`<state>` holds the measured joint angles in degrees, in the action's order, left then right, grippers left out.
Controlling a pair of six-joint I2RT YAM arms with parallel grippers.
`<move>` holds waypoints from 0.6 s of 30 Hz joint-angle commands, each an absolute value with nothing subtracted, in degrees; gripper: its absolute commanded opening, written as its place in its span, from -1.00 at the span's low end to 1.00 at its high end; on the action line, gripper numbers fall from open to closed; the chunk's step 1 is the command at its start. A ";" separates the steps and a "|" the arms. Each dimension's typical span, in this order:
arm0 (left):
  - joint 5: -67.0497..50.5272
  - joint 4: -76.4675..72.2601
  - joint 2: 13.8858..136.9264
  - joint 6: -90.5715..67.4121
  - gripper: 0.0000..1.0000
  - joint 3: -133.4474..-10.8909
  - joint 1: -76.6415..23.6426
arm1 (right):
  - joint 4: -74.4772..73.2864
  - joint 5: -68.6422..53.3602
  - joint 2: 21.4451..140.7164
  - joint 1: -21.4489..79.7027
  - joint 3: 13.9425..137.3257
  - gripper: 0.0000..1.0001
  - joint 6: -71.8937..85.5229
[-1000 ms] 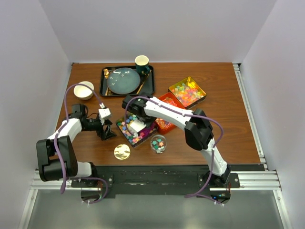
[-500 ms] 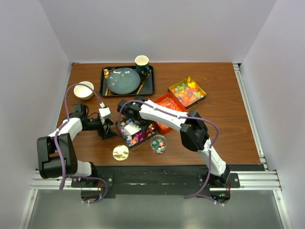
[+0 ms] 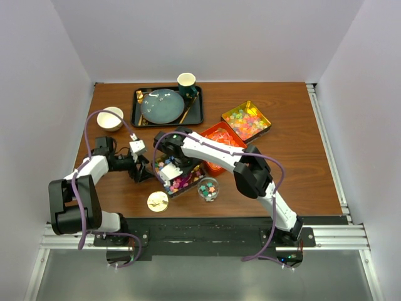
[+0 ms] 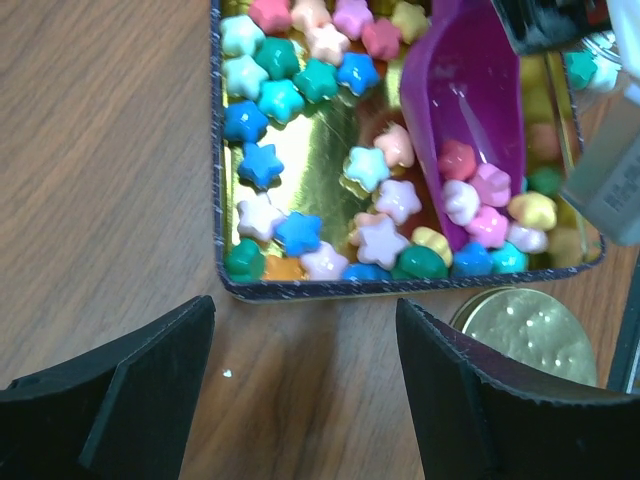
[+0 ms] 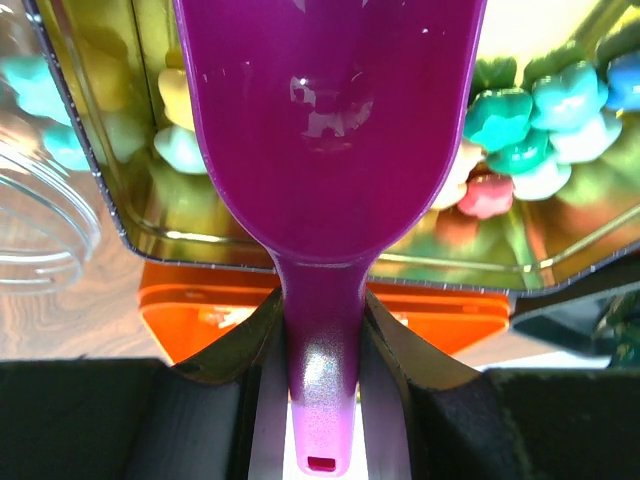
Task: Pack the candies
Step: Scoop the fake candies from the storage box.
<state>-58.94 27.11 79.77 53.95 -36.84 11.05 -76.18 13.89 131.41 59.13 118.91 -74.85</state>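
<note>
Pinching purple scoop [image 5: 330,130] in right claw [image 5: 320,335], bowl straight ahead among the candies [image 4: 280,100]. Left claw [image 4: 303,320] spread, just outside the tin [image 4: 214,150].

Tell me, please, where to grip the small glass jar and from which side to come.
Grip the glass jar across its round wall, coming probably from its right. It stands upright with an open mouth; the gold tin lies close on its left and the orange tray behind, so that side looks freest.
</note>
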 commanded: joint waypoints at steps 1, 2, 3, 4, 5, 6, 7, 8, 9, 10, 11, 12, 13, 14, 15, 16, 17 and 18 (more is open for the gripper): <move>-60.03 23.82 79.45 51.86 0.55 -37.18 10.72 | -85.26 7.83 131.83 59.24 118.39 -1.00 -77.25; -59.94 23.56 79.89 51.51 0.55 -37.35 10.72 | -84.38 7.30 131.92 59.24 118.39 -1.00 -77.52; -59.85 23.03 79.89 51.07 0.55 -37.70 10.72 | -83.94 5.55 131.92 59.15 118.48 -1.00 -78.04; -59.77 22.85 80.07 50.37 0.55 -37.88 10.72 | -83.67 4.75 131.84 58.89 118.65 -1.00 -78.39; -59.85 22.68 80.24 50.19 0.55 -37.97 10.81 | -83.50 3.96 131.92 58.80 119.00 -1.00 -78.49; -59.94 22.33 80.33 49.84 0.54 -38.14 10.72 | -83.58 2.30 132.01 58.71 119.18 -1.00 -78.83; -59.94 22.06 80.33 49.14 0.54 -38.23 10.72 | -83.50 1.59 132.10 58.45 119.09 -1.00 -79.01; -59.85 21.97 80.07 48.96 0.54 -38.32 10.81 | -83.76 0.89 132.19 58.27 119.09 -1.00 -79.19; -59.68 21.89 79.89 48.69 0.54 -38.58 10.72 | -83.85 0.18 132.19 58.18 119.09 -1.00 -79.28; -59.42 21.80 79.89 48.08 0.54 -38.76 10.72 | -84.28 -1.22 132.45 57.92 119.27 -1.00 -79.45; -59.33 21.71 79.37 47.73 0.54 -38.85 10.81 | -85.16 -2.01 132.63 57.75 119.53 -1.00 -79.71; -59.15 21.27 79.10 47.38 0.54 -39.11 10.72 | -85.43 -2.98 132.54 57.40 119.62 -1.00 -79.89; -59.06 21.18 78.67 46.68 0.54 -39.11 10.81 | -85.60 -5.60 132.37 57.22 119.79 -1.00 -80.07; -59.06 21.27 78.49 46.23 0.54 -39.37 10.81 | -85.43 -6.49 132.28 57.13 119.79 -1.00 -80.07; -59.06 21.53 78.31 45.88 0.54 -39.98 10.72 | -85.52 -7.20 132.28 57.04 119.79 -1.00 -80.16; -58.89 21.97 77.96 45.62 0.54 -40.34 10.72 | -86.13 -8.25 132.45 57.04 120.32 -1.00 -80.07; -58.97 22.32 77.96 45.62 0.54 -40.78 10.81 | -86.65 -9.22 132.89 56.87 120.93 -1.00 -80.07; -58.63 23.11 77.70 45.62 0.54 -41.48 10.72 | -87.27 -10.01 133.15 56.69 121.46 -1.00 -79.98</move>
